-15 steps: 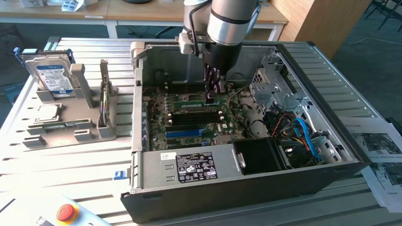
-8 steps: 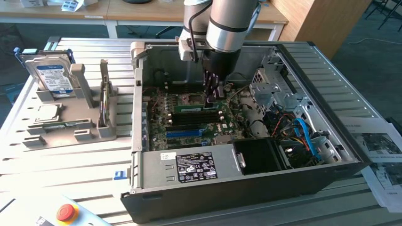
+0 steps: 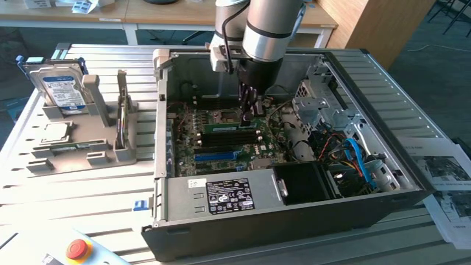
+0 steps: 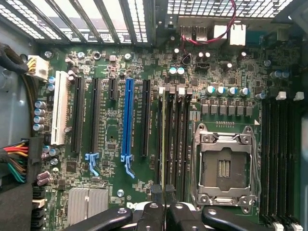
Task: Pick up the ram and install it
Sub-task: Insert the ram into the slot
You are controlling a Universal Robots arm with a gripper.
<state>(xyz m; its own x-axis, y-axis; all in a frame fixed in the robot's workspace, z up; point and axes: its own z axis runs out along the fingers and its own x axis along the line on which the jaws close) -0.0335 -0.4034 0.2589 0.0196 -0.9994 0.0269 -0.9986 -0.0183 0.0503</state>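
Observation:
The ram (image 4: 164, 139) is a thin green board seen edge-on, standing in one of the black memory slots beside the empty processor socket (image 4: 224, 166). In the exterior view the ram (image 3: 229, 126) shows as a green strip upright on the motherboard (image 3: 220, 157). My gripper (image 3: 250, 113) reaches straight down into the open computer case, at the end of the stick towards the exterior view's right. In the wrist view my gripper (image 4: 164, 211) has its black fingers pressed together on the ram's top edge. Whether the stick is fully seated I cannot tell.
The black case (image 3: 294, 221) walls surround the arm, with the power supply (image 3: 220, 196) at the front and blue cables (image 3: 353, 154) on the exterior view's right. A grey stand (image 3: 81, 138) outside holds a hard drive (image 3: 63, 91) and a silver processor (image 3: 55, 132). A red button (image 3: 77, 249) sits at the front.

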